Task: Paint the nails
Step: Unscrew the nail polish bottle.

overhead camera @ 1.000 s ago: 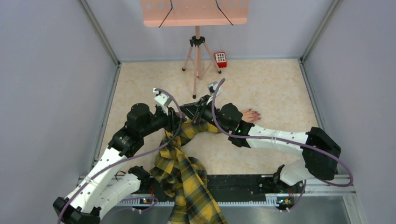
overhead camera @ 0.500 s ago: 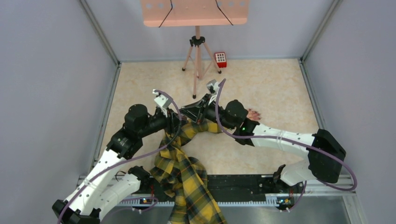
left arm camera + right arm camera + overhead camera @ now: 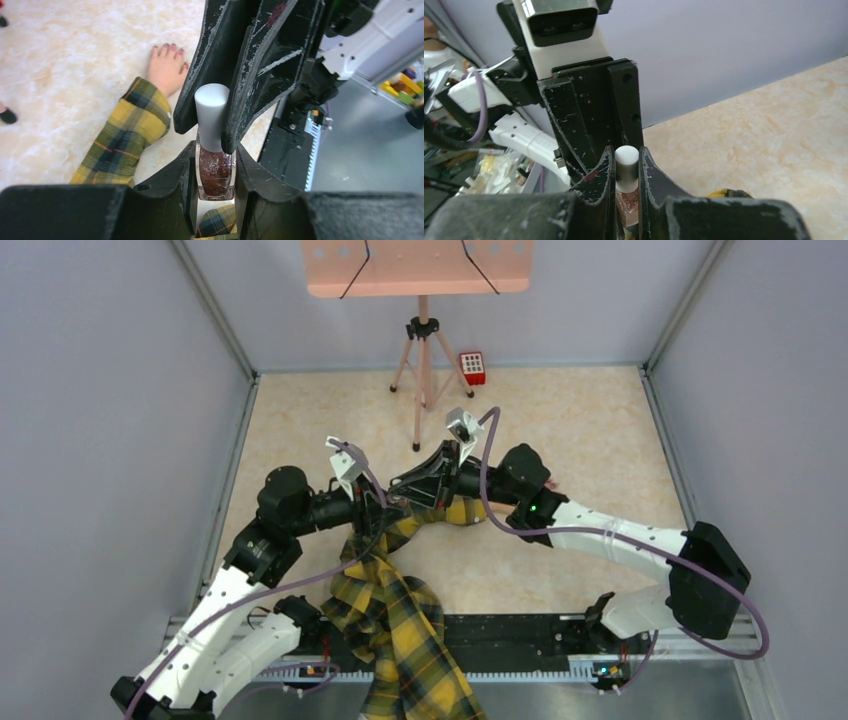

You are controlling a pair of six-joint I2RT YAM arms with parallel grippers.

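Observation:
A nail polish bottle [image 3: 215, 170] with dark red glittery polish and a white cap [image 3: 211, 107] is held between both grippers above the plaid sleeve. My left gripper [image 3: 215, 172] is shut on the bottle's glass body. My right gripper [image 3: 626, 167] is shut on the white cap [image 3: 626, 165]. In the top view the two grippers meet at the table's middle [image 3: 400, 498]. The pale mannequin hand [image 3: 165, 67] lies flat on the table, its dark red nails [image 3: 170, 47] showing, with the yellow-black plaid sleeve [image 3: 125, 130] behind it. In the top view the right arm hides the hand.
A tripod [image 3: 423, 360] with a pink board [image 3: 417, 265] stands at the back. A small red keypad box [image 3: 472, 367] sits beside it. The plaid sleeve [image 3: 400, 620] trails over the front rail [image 3: 520, 635]. Grey walls close in three sides.
Both grippers have lifted and shifted slightly with the bottle between them. The right arm has swung right and now covers the mannequin hand in the top view.

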